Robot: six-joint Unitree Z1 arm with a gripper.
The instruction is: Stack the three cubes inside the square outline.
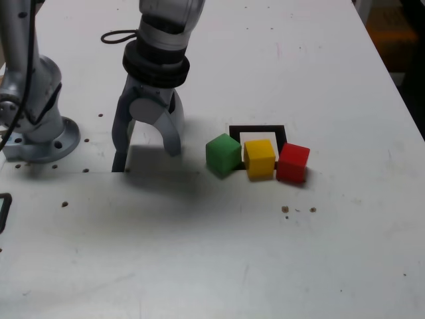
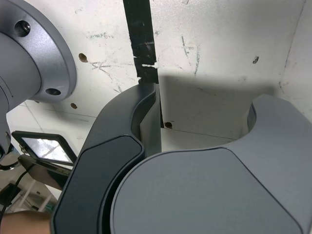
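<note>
Three cubes sit in a row on the white table in the exterior view: green (image 1: 222, 155), yellow (image 1: 259, 158), red (image 1: 293, 163). Behind them lies the square outline (image 1: 257, 130), a black frame with a white centre. The yellow cube covers its front edge, while the green and red cubes stand at its front corners. My gripper (image 1: 147, 154) hangs just above the table to the exterior view's left of the green cube, apart from it, open and empty. In the wrist view the gripper (image 2: 204, 97) shows bare table between its fingers (image 2: 112, 161), and no cube appears there.
The arm's round base (image 1: 40, 133) is bolted at the exterior view's left, with a black cable loop (image 1: 119, 36) sticking out from the arm above the gripper. A straight black strip (image 2: 141, 39) runs on the table under the gripper. A partial black outline (image 1: 3, 209) lies at the left edge.
</note>
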